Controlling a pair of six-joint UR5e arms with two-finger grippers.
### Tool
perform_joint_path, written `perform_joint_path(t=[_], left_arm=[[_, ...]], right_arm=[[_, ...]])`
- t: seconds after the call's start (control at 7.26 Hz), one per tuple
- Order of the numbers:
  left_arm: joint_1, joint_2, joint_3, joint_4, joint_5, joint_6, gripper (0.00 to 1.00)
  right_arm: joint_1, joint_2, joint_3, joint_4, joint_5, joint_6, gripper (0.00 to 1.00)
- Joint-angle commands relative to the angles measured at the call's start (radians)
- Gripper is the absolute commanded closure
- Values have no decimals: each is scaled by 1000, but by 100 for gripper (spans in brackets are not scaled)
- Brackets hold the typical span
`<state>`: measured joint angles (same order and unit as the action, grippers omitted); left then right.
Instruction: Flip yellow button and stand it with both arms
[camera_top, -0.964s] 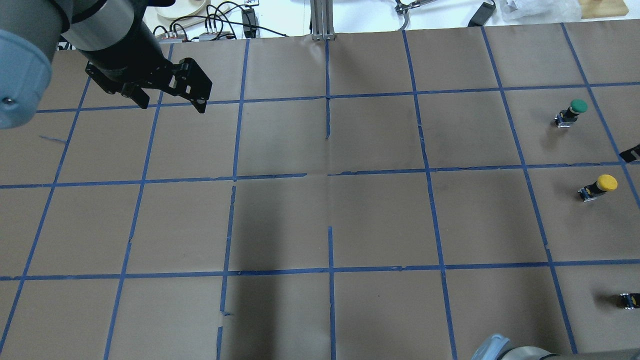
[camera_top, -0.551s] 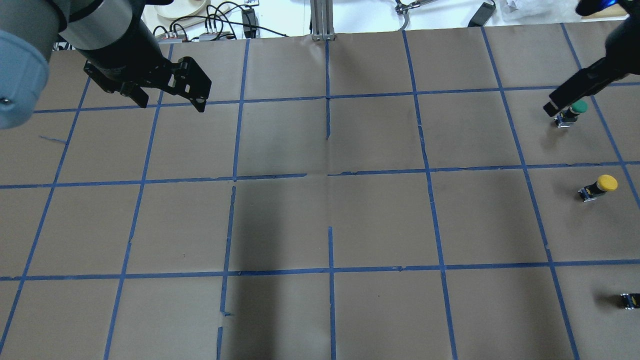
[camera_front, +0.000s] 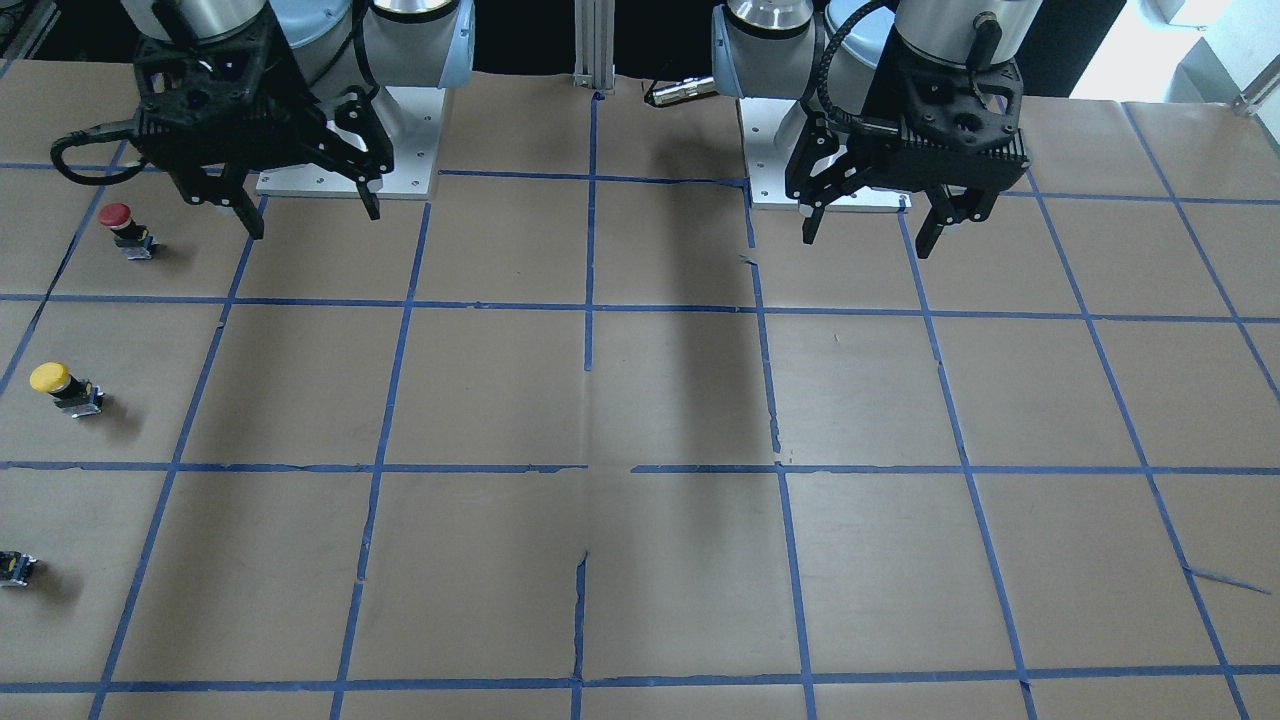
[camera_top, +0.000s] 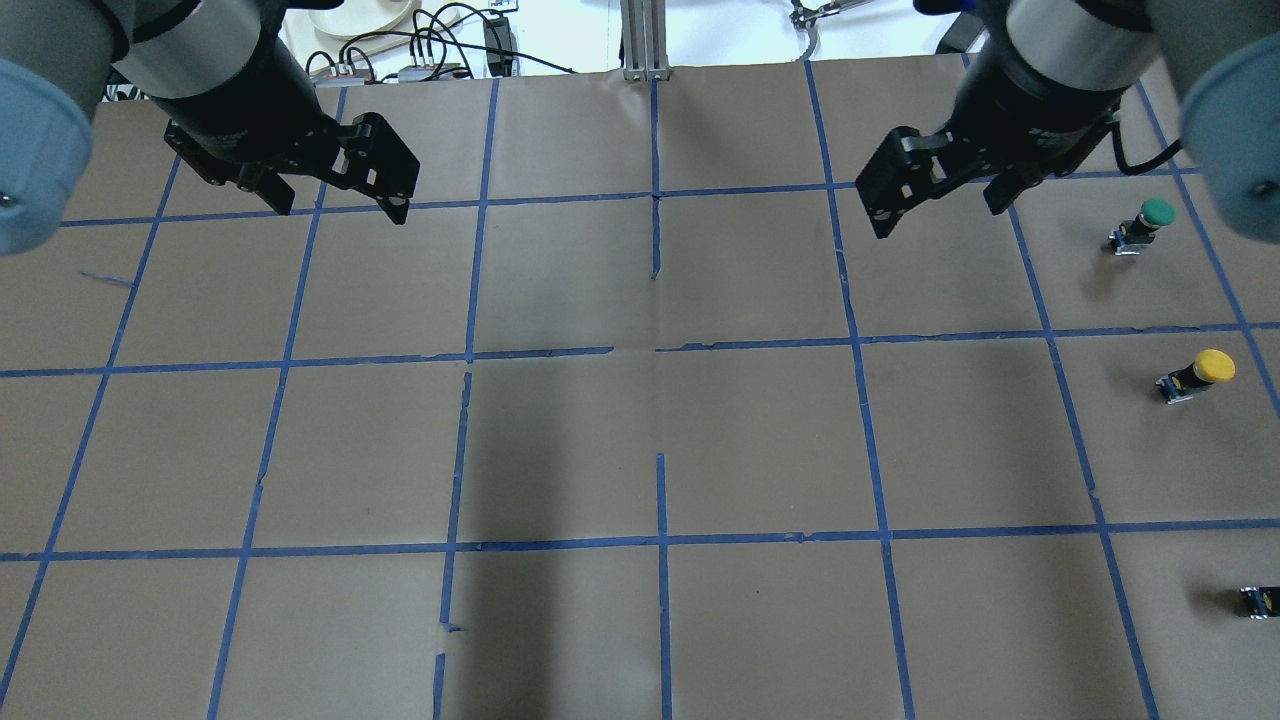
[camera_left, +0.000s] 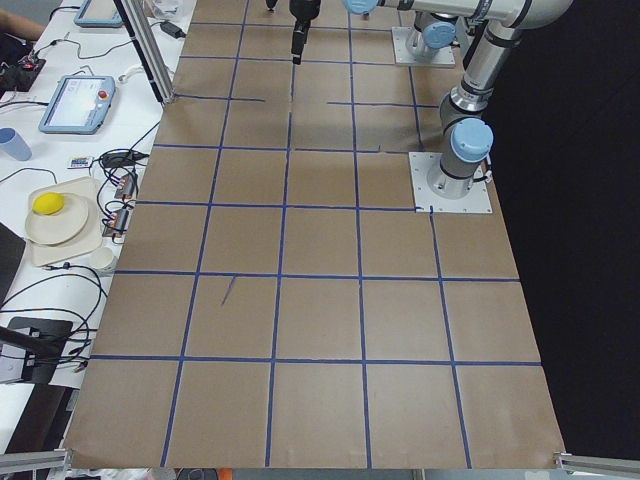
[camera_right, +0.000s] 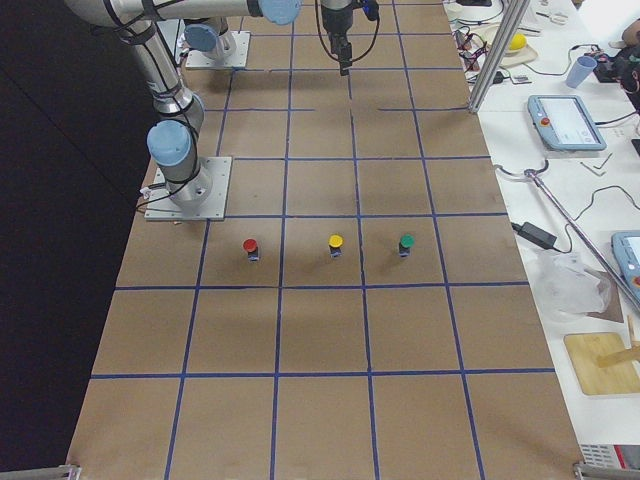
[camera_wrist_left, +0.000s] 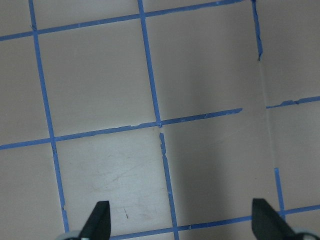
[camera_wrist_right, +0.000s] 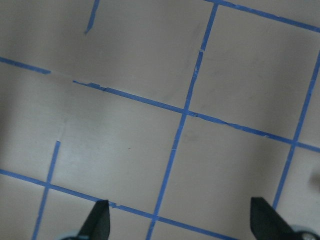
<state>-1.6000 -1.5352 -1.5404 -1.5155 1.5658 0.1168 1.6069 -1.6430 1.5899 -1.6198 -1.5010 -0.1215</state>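
- The table is matt brown, smooth and flat.
- A grid is laid on the table in blue tape, ragged at some ends.
- The left arm and right arm are sleeved in brushed silver metal.
- Their joint caps are moulded in smooth light-blue plastic.
- The left gripper and right gripper are finished in matt black.
- The yellow button is capped in smooth plastic with a soft sheen.
- A base plate on the table is made of pale matt metal.
- A board beside the table is cut from bare light wood.

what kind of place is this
Probably a robotics lab: a left arm and right arm bolted to a table gridded with blue tape, plus a teach pendant and cables alongside.
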Motion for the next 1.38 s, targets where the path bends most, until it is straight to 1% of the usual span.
perform_joint_path(t=[0.0,0.28,0.41,0.55,1.1,1.24], left_arm=[[0,1,0,-2,-1,4,0],[0,4,-1,-2,3,4,0],[11,0,-3,-6,7,0,0],[15,1,-23,-9,67,3,0],[34,1,-18,-17,62,-11,0],[40,3,-20,-17,39,-12,0]], right_arm=[[33,35,-75,20,-7,121,0],[33,101,-169,82,-28,158,0],[33,117,-183,99,-30,167,1],[33,118,-183,100,-30,183,1],[33,121,-179,103,-35,184,1],[33,123,-177,103,-36,183,1]])
